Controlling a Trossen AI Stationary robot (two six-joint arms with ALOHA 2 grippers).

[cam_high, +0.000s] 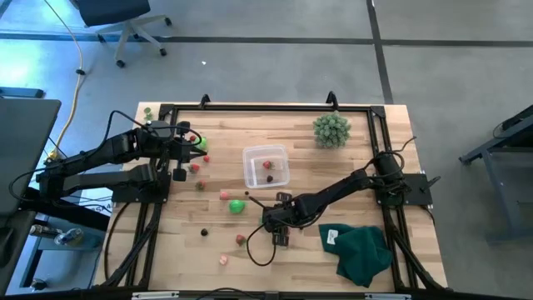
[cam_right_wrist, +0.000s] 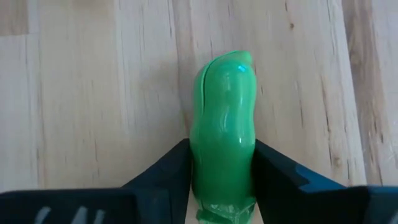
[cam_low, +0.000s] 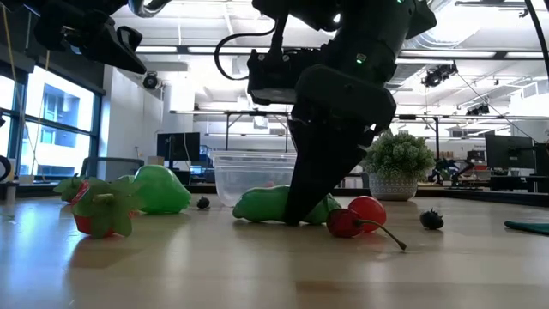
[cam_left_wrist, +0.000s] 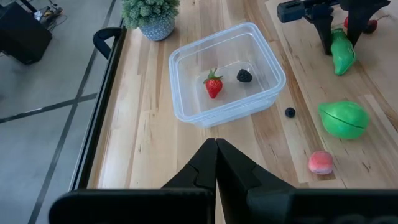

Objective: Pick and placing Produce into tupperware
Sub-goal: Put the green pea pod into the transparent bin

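Lab: monitors [cam_low: 184, 146], ceiling trusses [cam_low: 480, 64]

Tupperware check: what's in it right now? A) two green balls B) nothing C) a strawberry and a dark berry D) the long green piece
C: the left wrist view shows the tupperware holding a red strawberry and a dark berry, and nothing else.

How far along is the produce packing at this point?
Done: a strawberry and a dark berry lie in the tupperware. In hand: the right gripper closes around the green elongated piece on the table. Left: several pieces scattered around; left gripper waits shut.
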